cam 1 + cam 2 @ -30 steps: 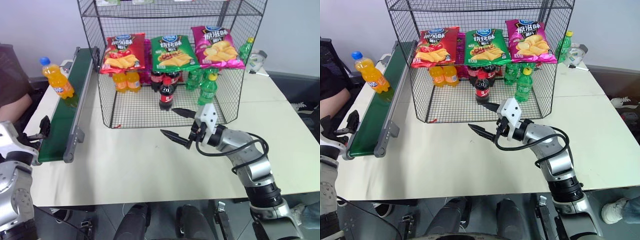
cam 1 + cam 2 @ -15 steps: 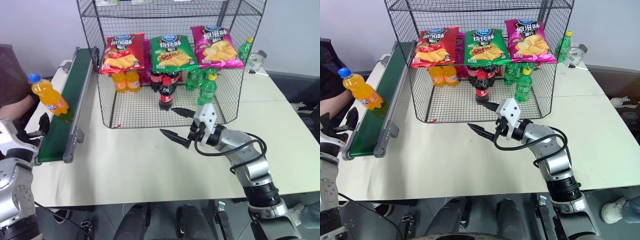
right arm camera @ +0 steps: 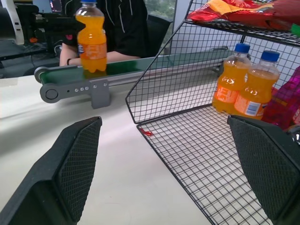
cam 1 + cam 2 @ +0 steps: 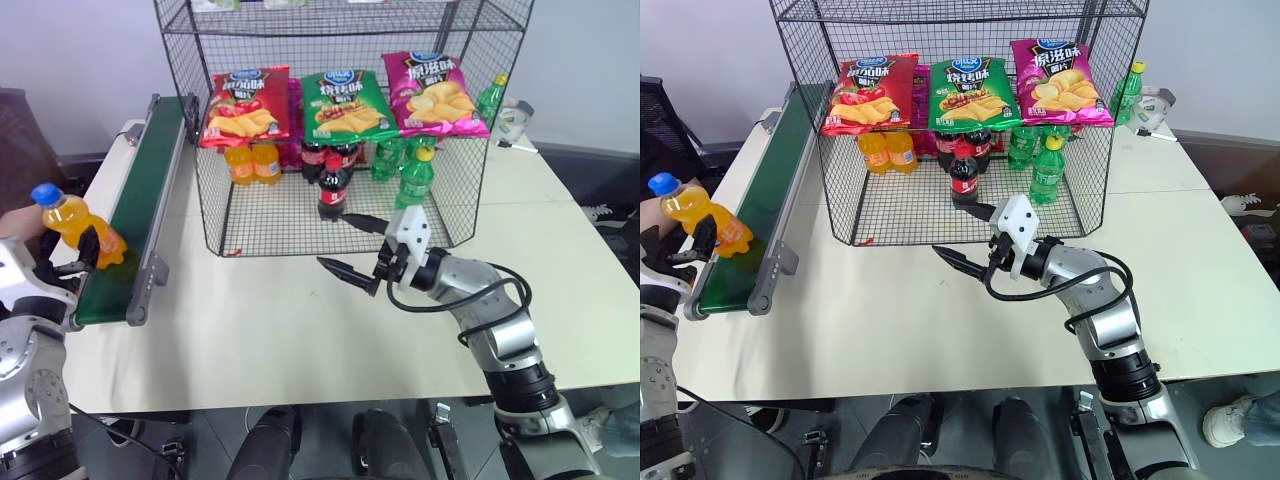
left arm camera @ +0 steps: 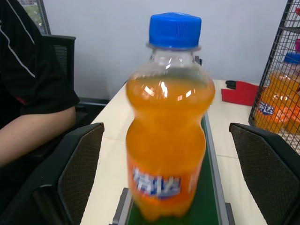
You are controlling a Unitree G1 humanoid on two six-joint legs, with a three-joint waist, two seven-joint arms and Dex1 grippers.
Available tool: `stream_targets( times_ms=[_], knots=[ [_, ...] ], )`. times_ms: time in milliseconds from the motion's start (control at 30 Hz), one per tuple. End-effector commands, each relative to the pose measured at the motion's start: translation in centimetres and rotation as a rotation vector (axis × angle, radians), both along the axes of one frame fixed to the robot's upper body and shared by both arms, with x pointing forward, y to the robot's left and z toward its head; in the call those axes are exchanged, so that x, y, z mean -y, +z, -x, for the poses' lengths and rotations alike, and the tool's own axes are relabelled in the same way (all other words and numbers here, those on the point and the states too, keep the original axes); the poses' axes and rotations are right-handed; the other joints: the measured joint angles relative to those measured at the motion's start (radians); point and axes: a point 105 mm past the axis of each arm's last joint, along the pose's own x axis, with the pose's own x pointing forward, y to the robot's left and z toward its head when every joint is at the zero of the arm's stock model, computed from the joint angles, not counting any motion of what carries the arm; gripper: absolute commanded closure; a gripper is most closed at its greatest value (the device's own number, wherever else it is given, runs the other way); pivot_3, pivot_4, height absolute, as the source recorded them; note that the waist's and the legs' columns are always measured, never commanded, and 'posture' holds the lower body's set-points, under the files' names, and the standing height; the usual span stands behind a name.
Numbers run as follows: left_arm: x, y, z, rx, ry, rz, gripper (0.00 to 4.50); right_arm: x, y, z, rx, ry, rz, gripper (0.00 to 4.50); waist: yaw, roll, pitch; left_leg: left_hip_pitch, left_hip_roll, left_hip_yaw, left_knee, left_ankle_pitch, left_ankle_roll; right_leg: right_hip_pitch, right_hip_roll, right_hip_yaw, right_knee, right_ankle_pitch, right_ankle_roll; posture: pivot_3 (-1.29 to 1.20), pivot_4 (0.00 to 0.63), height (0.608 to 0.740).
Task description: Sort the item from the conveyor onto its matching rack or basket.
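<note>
The item, an orange soda bottle (image 4: 72, 222) with a blue cap, stands on the conveyor (image 4: 140, 195) close to its near end. My left gripper (image 4: 75, 258) is open at that end, and in the left wrist view the bottle (image 5: 166, 126) stands between the two pads (image 5: 79, 168) with a gap on each side. My right gripper (image 4: 335, 242) hangs open over the table just in front of the black wire rack (image 4: 270, 225), holding nothing. The right wrist view looks past its pads (image 3: 77, 159) to the bottle (image 3: 92, 40) on the belt.
Three chip bags (image 4: 343, 103) hang along the rack's upper tier. Orange bottles (image 4: 252, 162), cola bottles (image 4: 333, 187) and green bottles (image 4: 413, 178) stand below. A person's arm (image 5: 33, 136) rests beside the conveyor. A green bottle (image 4: 491, 100) stands behind the rack.
The orange bottle has ridden down the belt toward the near end and now stands between my left gripper's fingers. Neither arm has moved.
</note>
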Motion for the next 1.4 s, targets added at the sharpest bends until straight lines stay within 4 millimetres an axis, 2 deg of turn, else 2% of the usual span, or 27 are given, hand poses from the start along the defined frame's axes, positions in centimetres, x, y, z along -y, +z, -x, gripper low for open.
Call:
stream_targets(
  times_ms=[33,100,167,233,367,533,600,667,767,833,967,1067,1200,1300,1400],
  knots=[
    [-0.4,1.3,0.3,0.035,0.013,-0.04,0.02,-0.5,1.1,0.4,0.043,0.025,-0.018,0.0,0.0,0.0,0.0,0.0,0.0,0.0,0.0,0.0,0.0,0.0,0.0,0.0,0.0,0.0,0.0,0.0,0.15,0.74],
    [-0.3,1.3,0.2,0.031,0.008,-0.039,0.02,-0.5,1.1,0.4,0.044,0.026,-0.019,0.0,0.0,0.0,0.0,0.0,0.0,0.0,0.0,0.0,0.0,0.0,0.0,0.0,0.0,0.0,0.0,0.0,0.15,0.74],
    [-0.3,1.3,0.3,0.041,0.006,-0.033,0.54,-0.5,1.1,0.4,0.045,0.026,-0.019,0.0,0.0,0.0,0.0,0.0,0.0,0.0,0.0,0.0,0.0,0.0,0.0,0.0,0.0,0.0,0.0,0.0,0.15,0.74],
    [-0.3,1.4,0.3,0.041,0.01,-0.035,1.26,-0.5,1.1,0.4,0.045,0.025,-0.018,0.0,0.001,0.0,0.0,0.0,0.0,0.0,0.0,0.0,0.0,0.0,0.0,0.0,0.0,0.0,0.0,0.0,0.15,0.74],
    [-0.2,1.7,0.4,0.052,0.003,-0.041,1.26,-0.5,1.1,0.4,0.046,0.027,-0.017,0.0,0.002,0.0,0.0,0.0,0.0,0.0,0.0,0.0,0.0,0.0,0.0,0.0,0.0,0.0,0.0,0.0,0.15,0.74],
    [0.8,3.9,0.1,0.131,-0.047,-0.058,1.26,-0.5,1.1,0.3,0.047,0.029,-0.015,0.0,0.003,0.0,0.0,0.0,0.0,0.0,0.0,0.0,0.0,0.0,0.0,0.0,0.0,0.0,0.0,0.0,0.15,0.74],
    [2.3,5.6,-0.3,0.178,-0.121,-0.082,1.26,-0.5,1.1,0.3,0.048,0.03,-0.013,0.0,0.004,-0.001,0.0,0.0,0.0,0.0,0.0,0.0,0.0,0.0,0.0,0.0,0.0,0.0,0.0,0.0,0.15,0.74],
    [3.2,6.5,-0.5,0.196,-0.174,-0.097,1.26,-0.4,1.2,0.3,0.049,0.032,-0.012,0.0,0.003,-0.001,0.0,0.0,0.0,0.0,0.001,0.0,0.0,0.0,0.0,-0.001,0.0,0.0,0.0,0.0,0.15,0.74],
    [6.4,8.6,-1.3,0.217,-0.345,-0.128,1.26,-0.4,1.2,0.3,0.05,0.032,-0.01,0.0,0.002,-0.001,0.0,0.0,0.0,0.0,0.0,0.0,0.0,0.0,0.0,0.0,0.0,0.0,0.0,0.0,0.15,0.74],
    [8.0,9.1,-1.7,0.208,-0.427,-0.126,1.26,-0.4,1.2,0.3,0.051,0.031,-0.009,0.0,0.001,-0.001,0.0,0.0,0.0,0.0,0.0,0.0,0.0,0.0,0.0,-0.001,0.0,0.0,0.0,0.0,0.15,0.74],
    [11.7,8.2,-2.7,0.138,-0.571,-0.142,1.26,-0.3,1.3,0.4,0.051,0.028,-0.01,0.0,-0.003,-0.001,0.0,0.0,0.0,0.0,0.0,0.0,0.0,0.0,0.0,0.0,0.0,0.0,0.0,0.0,0.15,0.74],
    [14.2,6.4,-4.0,0.082,-0.624,-0.142,1.26,-0.3,1.3,0.4,0.052,0.022,-0.01,0.0,-0.002,-0.001,0.0,0.0,0.0,0.001,-0.001,0.0,0.0,0.003,0.0,0.001,0.0,0.0,0.0,0.0,0.15,0.74],
    [15.7,4.4,-5.7,0.04,-0.621,-0.148,1.26,-0.2,1.3,0.4,0.055,0.014,-0.011,0.0,-0.002,-0.001,0.0,0.0,0.0,0.001,-0.001,0.0,0.0,0.003,0.001,0.0,0.0,0.0,0.0,0.0,0.15,0.74],
    [16.5,2.4,-8.3,0.023,-0.57,-0.124,1.26,-0.1,1.4,0.4,0.057,0.007,-0.01,0.0,0.001,-0.001,0.0,0.0,0.0,0.0,-0.001,0.0,0.0,0.003,0.001,-0.001,0.0,0.0,0.0,0.0,0.15,0.74],
    [17.5,1.7,-10.3,0.033,-0.549,-0.097,1.26,0.0,1.4,0.5,0.058,-0.001,-0.009,0.0,0.004,-0.001,0.0,0.0,-0.001,0.0,0.0,0.0,0.0,0.004,0.001,-0.001,0.0,0.0,0.0,0.0,0.15,0.74]
  ],
)
